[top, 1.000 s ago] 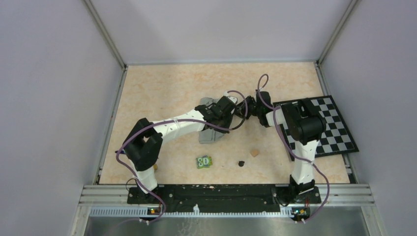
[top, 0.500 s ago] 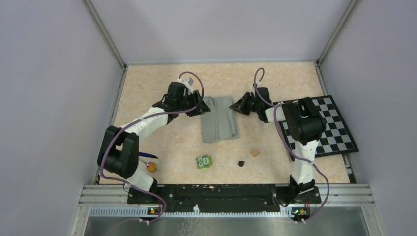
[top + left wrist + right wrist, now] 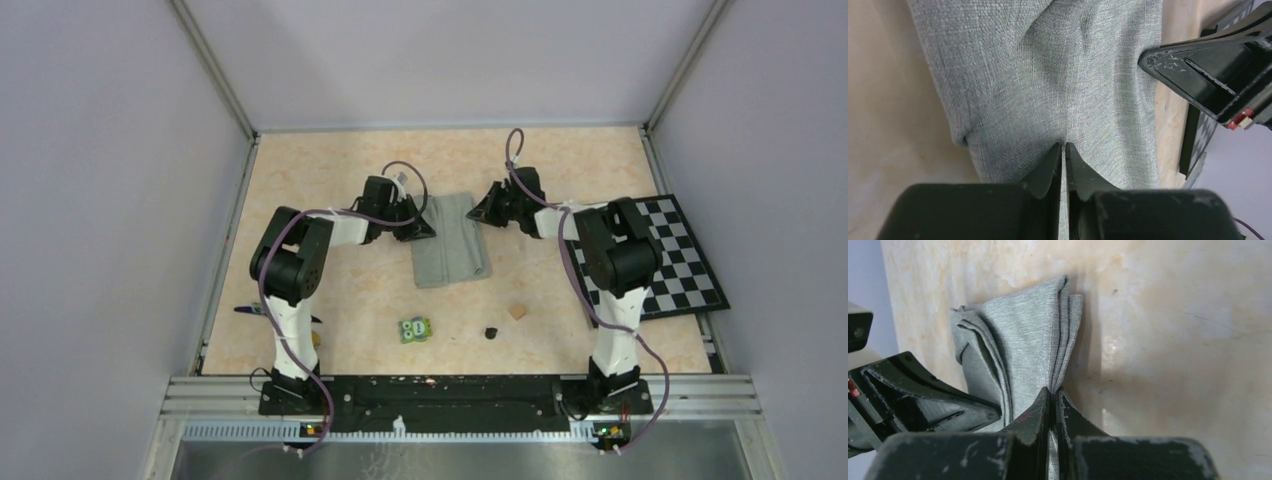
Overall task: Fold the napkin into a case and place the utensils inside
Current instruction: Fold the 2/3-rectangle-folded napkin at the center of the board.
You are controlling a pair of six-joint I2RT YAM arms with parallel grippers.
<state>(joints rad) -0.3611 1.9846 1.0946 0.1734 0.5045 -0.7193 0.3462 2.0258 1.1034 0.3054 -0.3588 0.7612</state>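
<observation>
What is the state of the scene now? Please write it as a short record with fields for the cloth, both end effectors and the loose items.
napkin: folded into a broad grey rectangle, lying flat on the table
left end effector: closed, touching the napkin on its left side
right end effector: closed, pinching the napkin's right edge
loose items: green owl block, tan cube, small black piece, all nearer the arm bases than the napkin
checkerboard mat: at the table's right edge, partly under the right arm
</observation>
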